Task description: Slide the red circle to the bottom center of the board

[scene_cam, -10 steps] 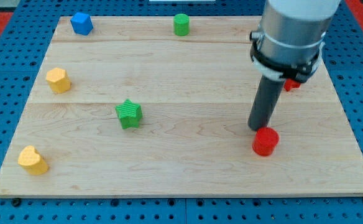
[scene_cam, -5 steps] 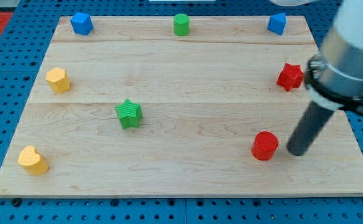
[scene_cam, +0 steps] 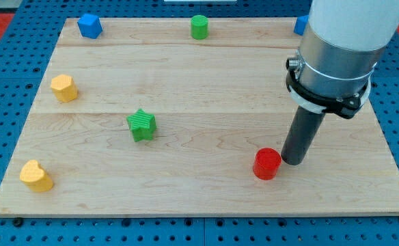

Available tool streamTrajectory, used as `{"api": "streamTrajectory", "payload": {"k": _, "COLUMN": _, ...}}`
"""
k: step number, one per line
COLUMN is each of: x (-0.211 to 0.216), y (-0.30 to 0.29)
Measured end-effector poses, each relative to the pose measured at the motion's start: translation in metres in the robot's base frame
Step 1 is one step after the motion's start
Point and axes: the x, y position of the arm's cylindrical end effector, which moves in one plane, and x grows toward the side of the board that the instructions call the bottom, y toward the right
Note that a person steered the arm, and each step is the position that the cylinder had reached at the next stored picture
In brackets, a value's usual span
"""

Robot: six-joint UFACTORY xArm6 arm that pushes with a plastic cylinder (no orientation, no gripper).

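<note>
The red circle (scene_cam: 266,164) is a short red cylinder on the wooden board (scene_cam: 199,184), right of centre and near the view's bottom edge. My tip (scene_cam: 292,162) rests on the board just to the right of the red circle, touching or nearly touching its side. The arm's grey body rises toward the view's top right and hides part of the board behind it.
A green star (scene_cam: 141,125) lies left of centre. A yellow block (scene_cam: 63,88) and a yellow heart (scene_cam: 35,175) sit along the left side. A blue block (scene_cam: 89,26), a green cylinder (scene_cam: 199,27) and a partly hidden blue block (scene_cam: 300,25) line the top edge.
My tip went round from above the red circle to its right side, then moved left. The red circle has slid left and slightly down. The arm now hides the red star.
</note>
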Motion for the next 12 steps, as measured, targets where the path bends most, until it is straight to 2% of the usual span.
{"api": "streamTrajectory", "payload": {"k": 3, "x": 0.038, "y": -0.056}}
{"api": "streamTrajectory", "payload": {"k": 5, "x": 0.021, "y": -0.036}}
{"api": "streamTrajectory", "payload": {"k": 8, "x": 0.015, "y": -0.084}}
{"api": "streamTrajectory", "payload": {"k": 12, "x": 0.016, "y": -0.104}}
